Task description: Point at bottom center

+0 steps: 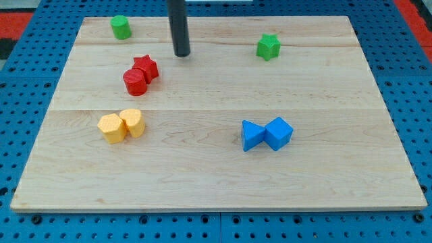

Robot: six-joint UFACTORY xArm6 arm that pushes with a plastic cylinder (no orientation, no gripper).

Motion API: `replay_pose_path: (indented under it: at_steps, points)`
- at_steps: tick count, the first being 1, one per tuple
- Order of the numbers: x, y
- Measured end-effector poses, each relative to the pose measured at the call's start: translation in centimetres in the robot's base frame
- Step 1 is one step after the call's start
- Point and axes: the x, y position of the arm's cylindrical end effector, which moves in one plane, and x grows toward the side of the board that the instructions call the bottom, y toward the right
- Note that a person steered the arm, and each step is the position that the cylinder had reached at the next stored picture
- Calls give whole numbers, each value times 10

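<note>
My tip [181, 54] rests on the wooden board [216, 169] near the view's top, left of centre. It stands up and to the right of a red star block [146, 67] that touches a red cylinder [134, 82]. A green cylinder [121, 27] sits at the top left. A green star block [268, 46] sits to the tip's right. Two yellow blocks [121, 125] touch each other at the left. Two blue blocks [266, 133] touch each other right of centre, lower down.
The board lies on a blue perforated table [405, 61]. A red area [15, 20] shows at the view's top left corner and another at the top right.
</note>
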Motion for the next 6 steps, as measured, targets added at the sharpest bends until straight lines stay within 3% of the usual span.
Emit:
replay_pose_path:
  at_steps: [2,4,6]
  points:
    - [61,80]
    - [123,47]
    - [214,3]
